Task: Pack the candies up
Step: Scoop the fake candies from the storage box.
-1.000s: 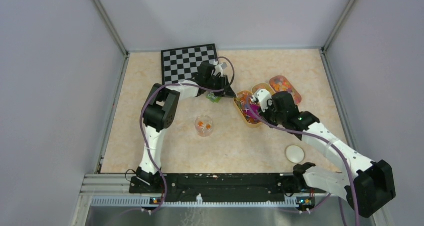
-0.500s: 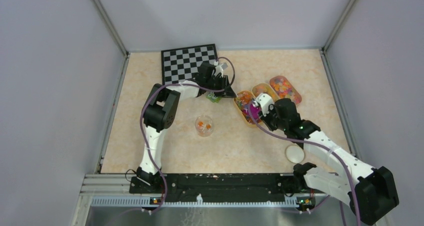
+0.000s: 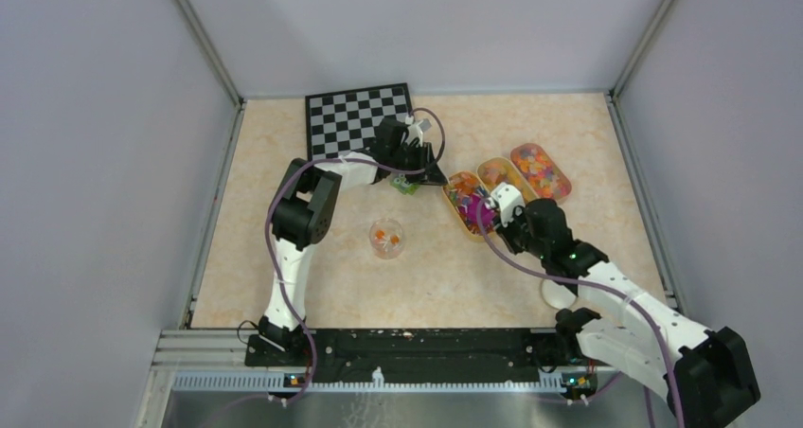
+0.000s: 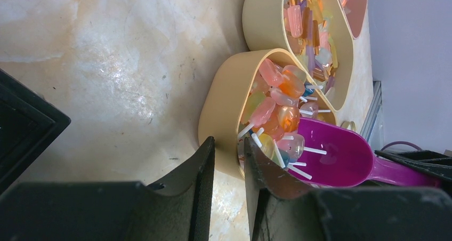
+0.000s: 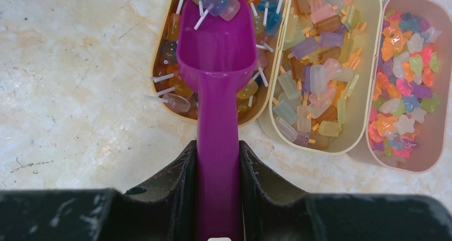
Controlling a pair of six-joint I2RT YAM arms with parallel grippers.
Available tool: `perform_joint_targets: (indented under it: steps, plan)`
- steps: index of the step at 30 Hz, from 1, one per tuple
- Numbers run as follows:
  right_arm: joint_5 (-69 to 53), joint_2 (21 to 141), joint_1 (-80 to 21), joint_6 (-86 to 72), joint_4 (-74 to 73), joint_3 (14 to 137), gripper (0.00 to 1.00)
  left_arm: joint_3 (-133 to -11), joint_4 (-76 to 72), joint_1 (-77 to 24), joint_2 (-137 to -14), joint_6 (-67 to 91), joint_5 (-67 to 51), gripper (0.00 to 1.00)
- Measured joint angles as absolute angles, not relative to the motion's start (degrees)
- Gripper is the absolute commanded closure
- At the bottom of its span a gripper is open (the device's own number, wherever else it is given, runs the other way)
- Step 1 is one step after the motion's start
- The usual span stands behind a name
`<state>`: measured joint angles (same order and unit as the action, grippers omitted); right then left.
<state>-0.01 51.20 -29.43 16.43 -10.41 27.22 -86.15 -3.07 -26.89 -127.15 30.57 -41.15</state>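
The right arm hides part of a round lid (image 3: 549, 294). In the right wrist view the far ends of the trays (image 5: 373, 49), except the rightmost one, are cut off. There are three of them on the counter (image 3: 303, 258), all holding candies (image 5: 314, 81). Two more candies lie in the single scoop (image 5: 216, 49), whose handle the right end effector (image 5: 217, 155) clenches. The left end effector (image 4: 229, 150) pinches the wall of the leftmost tray (image 4: 221, 107). One cup (image 3: 386, 238) holds a few pieces.

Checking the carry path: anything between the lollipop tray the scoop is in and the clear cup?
Nothing visible. The table between the lollipop tray and the clear cup is bare. The green block lies farther back, beside the left gripper, off that line.
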Motion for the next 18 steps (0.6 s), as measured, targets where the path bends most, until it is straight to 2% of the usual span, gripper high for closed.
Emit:
perform_joint_targets:
  steps: [18]
  plan:
    - [0.6,44.5,-29.5,11.7,-1.8,18.8,1.00,-86.1,-3.0,-26.9,-127.2,30.5,-41.1,0.67]
